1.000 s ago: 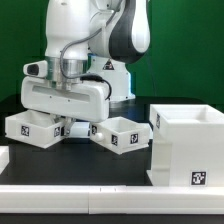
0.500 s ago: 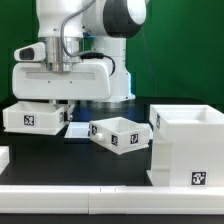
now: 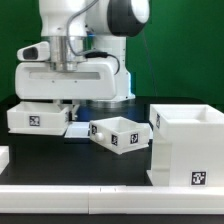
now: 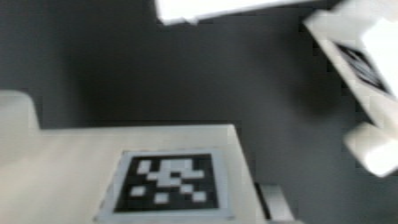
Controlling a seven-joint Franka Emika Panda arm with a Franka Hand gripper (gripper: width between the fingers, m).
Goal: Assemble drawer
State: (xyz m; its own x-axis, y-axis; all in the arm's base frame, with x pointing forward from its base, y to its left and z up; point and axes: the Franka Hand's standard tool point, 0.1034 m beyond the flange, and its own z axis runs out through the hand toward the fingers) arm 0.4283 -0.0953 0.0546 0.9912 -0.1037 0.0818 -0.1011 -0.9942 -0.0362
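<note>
As the jaws grip one tray [image 3: 38, 118] by its wall, carry it level and high, clear of the other tray [image 3: 122, 135], toward the box [image 3: 185, 145] by the bench's near edge

Box shell [image 3: 186, 146] cropped at the exterior view's right edge.

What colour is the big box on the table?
The big box is white with a black-and-white tag; exterior view shows it best.

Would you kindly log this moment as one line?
gripper: above tray at exterior view's left, jaws hidden | second tray: beside box shell
</note>
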